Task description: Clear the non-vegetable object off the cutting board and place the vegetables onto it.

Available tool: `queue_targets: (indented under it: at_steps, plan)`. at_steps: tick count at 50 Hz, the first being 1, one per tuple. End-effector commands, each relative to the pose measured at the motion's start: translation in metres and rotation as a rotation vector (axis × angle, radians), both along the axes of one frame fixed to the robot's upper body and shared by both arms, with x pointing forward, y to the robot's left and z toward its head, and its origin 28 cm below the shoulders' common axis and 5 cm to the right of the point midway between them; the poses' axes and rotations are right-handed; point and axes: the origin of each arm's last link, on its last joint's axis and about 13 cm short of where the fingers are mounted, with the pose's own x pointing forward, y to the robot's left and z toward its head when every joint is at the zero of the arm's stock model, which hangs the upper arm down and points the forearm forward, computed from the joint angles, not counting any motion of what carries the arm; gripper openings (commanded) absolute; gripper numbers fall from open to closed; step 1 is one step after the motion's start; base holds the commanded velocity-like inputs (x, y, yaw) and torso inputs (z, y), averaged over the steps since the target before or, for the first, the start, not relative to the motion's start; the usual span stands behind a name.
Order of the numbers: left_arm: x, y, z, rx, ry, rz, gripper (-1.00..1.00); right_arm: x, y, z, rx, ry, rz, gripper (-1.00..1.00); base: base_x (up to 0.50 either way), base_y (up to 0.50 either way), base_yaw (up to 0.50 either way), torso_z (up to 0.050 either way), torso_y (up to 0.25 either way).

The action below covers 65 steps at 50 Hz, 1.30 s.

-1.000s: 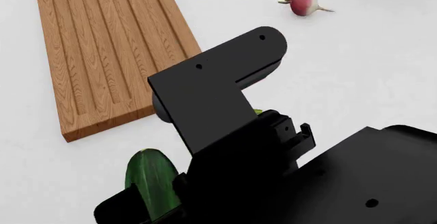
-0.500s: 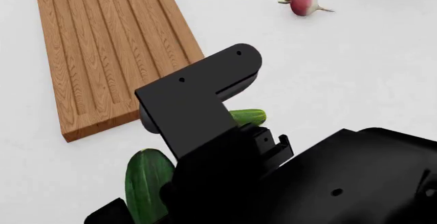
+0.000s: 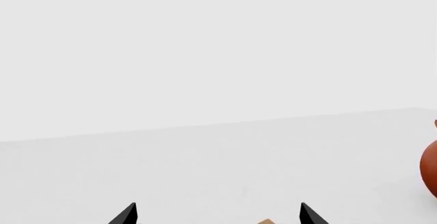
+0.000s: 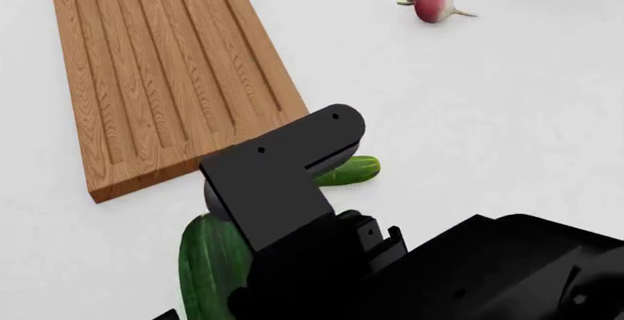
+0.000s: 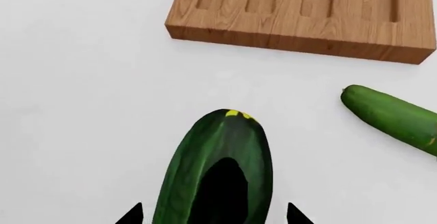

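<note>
The radish-like bulb [image 4: 434,3], pink-red with a white tapering tip and short green stem, lies on the white bench [image 4: 507,108], off the cutting board [image 4: 156,64] and well apart from it on the far right of the head view. The board's grooved top carries nothing in the part that shows. Its near short edge faces the robot.

The large dark-green cucumber [image 5: 218,173] lies on the bench near that short edge, apart from the board, its yellow-marked end pointing toward the board. The small green cucumber [image 5: 392,116] lies on the bench just beside the large one, not touching it, also close to the board's near edge and clear of it.

The right tool [image 5: 214,215] sits over the large cucumber. Only its two dark fingertips [image 5: 131,216] show in the right wrist view, one on each side of the cucumber's body, set wide; contact with the skin cannot be determined. In the head view the black right arm [image 4: 292,181] covers much of both cucumbers.

The left tool [image 3: 217,215] shows two dark tips spread wide with nothing gripped between them; a sliver of wooden corner sits at the picture edge between them. A reddish-brown rounded vessel [image 3: 430,170] stands on the bench, cut off by the edge of the left wrist view.
</note>
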Motion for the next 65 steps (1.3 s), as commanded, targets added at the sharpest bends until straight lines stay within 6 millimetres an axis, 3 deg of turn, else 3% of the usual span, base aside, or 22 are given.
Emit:
queue_targets:
  at_steps: [1, 10, 16, 28, 52, 65]
  plan:
    - [-0.001, 0.000, -0.001, -0.004, 0.001, 0.000, 1.00, -0.002, -0.001, -0.005, -0.015, 0.006, -0.003, -1.00, 0.00, 0.00, 0.00, 0.000, -0.010]
    - [-0.002, 0.000, 0.000, -0.005, -0.005, -0.002, 1.00, -0.003, 0.002, 0.019, 0.010, -0.058, 0.018, -1.00, 0.00, 0.00, 0.00, 0.000, 0.000]
    - [-0.003, 0.000, 0.002, -0.004, -0.009, -0.003, 1.00, 0.007, 0.002, 0.040, 0.025, -0.133, 0.021, -1.00, 0.00, 0.00, 0.00, 0.000, 0.000]
    - [-0.004, 0.000, 0.005, -0.004, -0.012, 0.001, 1.00, 0.029, 0.011, 0.056, 0.068, -0.185, 0.078, -1.00, 0.00, 0.00, 0.00, 0.000, 0.000]
    - [-0.014, 0.005, 0.006, -0.007, -0.020, 0.018, 1.00, 0.105, 0.045, 0.086, 0.138, -0.294, 0.122, -1.00, 0.00, 0.00, 0.00, 0.000, 0.000]
    - [-0.016, 0.009, 0.007, -0.014, -0.026, 0.024, 1.00, 0.135, 0.057, 0.128, 0.121, -0.310, 0.105, -1.00, 0.00, 0.00, 0.00, 0.000, 0.000]
